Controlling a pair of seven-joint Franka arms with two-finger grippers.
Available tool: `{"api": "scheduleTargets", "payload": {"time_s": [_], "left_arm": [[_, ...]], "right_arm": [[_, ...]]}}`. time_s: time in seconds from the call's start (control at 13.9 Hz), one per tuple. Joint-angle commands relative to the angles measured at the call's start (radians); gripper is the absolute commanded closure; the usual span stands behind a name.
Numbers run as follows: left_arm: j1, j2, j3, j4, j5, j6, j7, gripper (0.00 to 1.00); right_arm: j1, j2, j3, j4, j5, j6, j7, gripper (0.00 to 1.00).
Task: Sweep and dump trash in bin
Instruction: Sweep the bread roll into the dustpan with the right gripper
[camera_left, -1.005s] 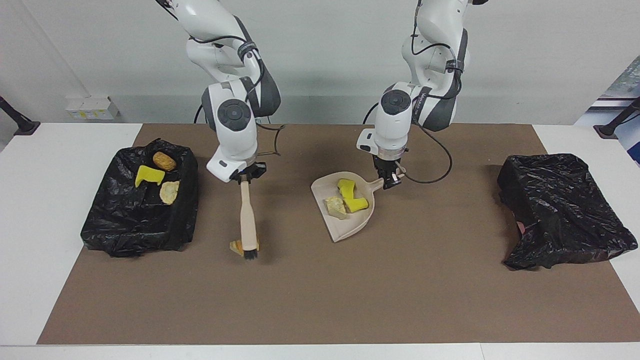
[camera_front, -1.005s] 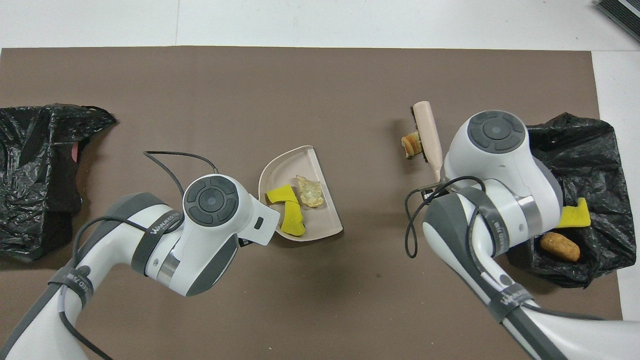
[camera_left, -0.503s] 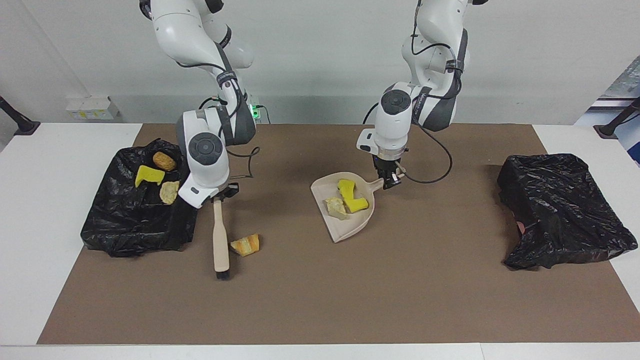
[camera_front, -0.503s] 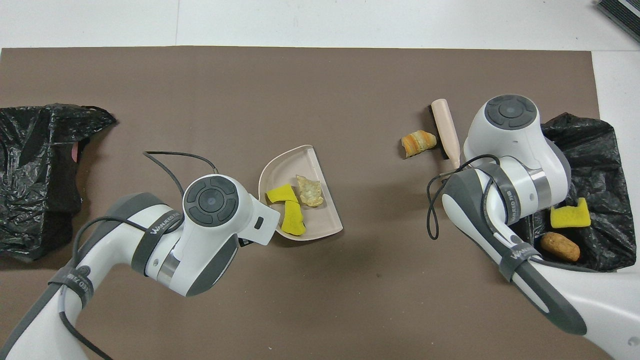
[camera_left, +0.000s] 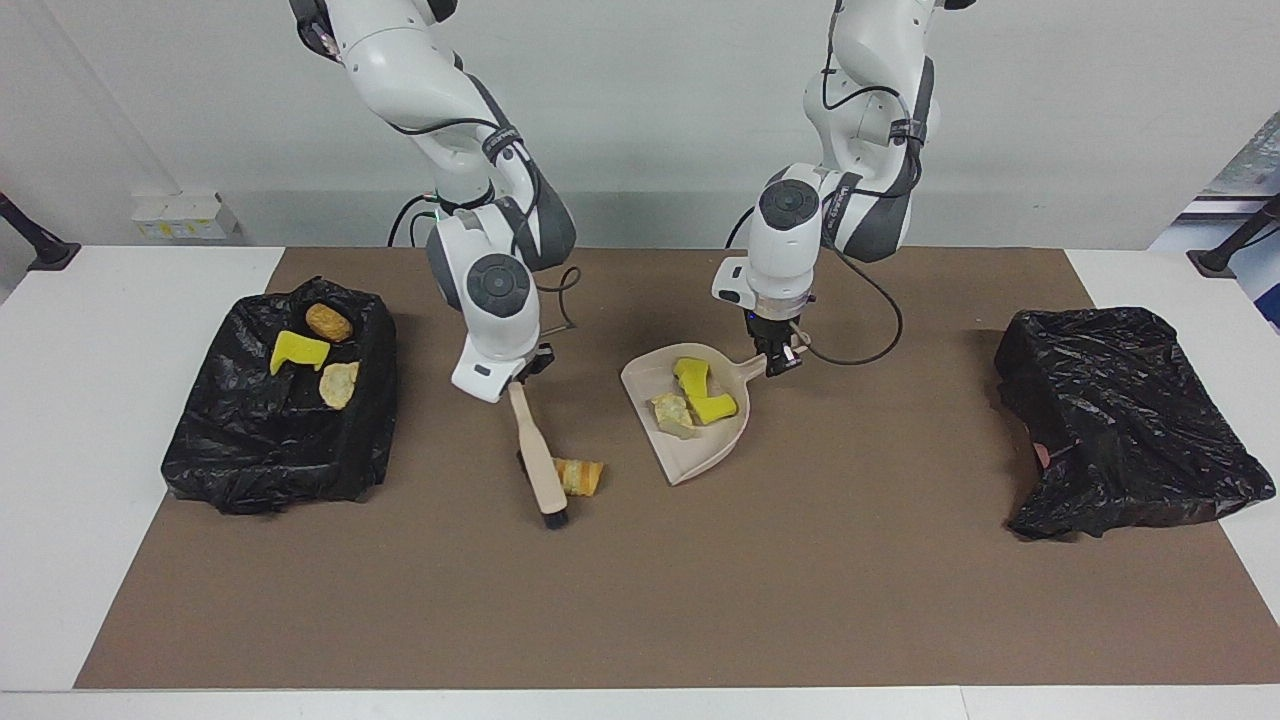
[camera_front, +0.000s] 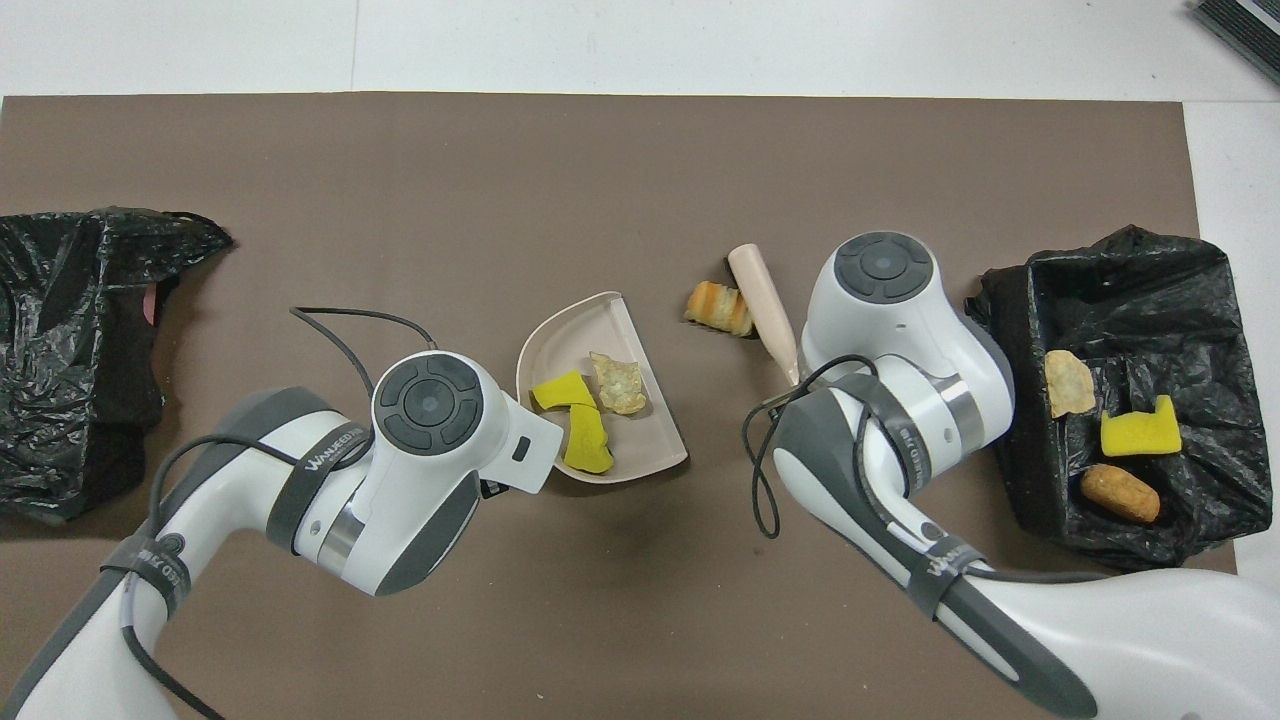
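A tan bread chunk (camera_left: 579, 476) lies on the table's brown mat (camera_left: 640, 600), touching the brush (camera_left: 540, 462), between the dustpan (camera_left: 690, 455) and the bin (camera_left: 280, 430) at the right arm's end. The right end effector (camera_left: 520, 374) pinches the brush handle; the left end effector (camera_left: 780, 362) pinches the dustpan handle. Overhead, both grips are hidden; only the facing view shows them. The dustpan carries three pieces (camera_front: 590, 405).

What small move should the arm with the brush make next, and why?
Probably keep sweeping the bread piece toward the dustpan. The right gripper holds the brush with its bristles against the piece, and bare mat separates it from the pan's open edge, which the left gripper steadies.
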Motion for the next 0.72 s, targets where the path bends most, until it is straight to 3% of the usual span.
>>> {"api": "scheduleTargets", "payload": {"time_s": [0.0,0.22,0.5,0.65], "left_arm": [[-0.027,-0.04,0.011,-0.033,0.009,-0.026,-0.023,1.0],[-0.025,-0.032,0.011,-0.049,0.009,0.032,-0.021,1.0],[-0.016,-0.028,0.009,-0.066,0.009,0.083,-0.012,1.0],[0.004,-0.021,0.011,-0.053,0.009,0.082,0.021,1.0]], "right_arm": [[-0.013,-0.029,0.085,-0.052,0.079,-0.006,-0.029,1.0],[-0.013,-0.032,0.16,-0.056,0.127,-0.013,-0.033,1.0],[-0.015,-0.04,0.166,-0.011,0.17,-0.076,-0.032,1.0],[-0.032,-0.081,0.172,-0.001,0.188,-0.119,-0.033,1.0]]}}
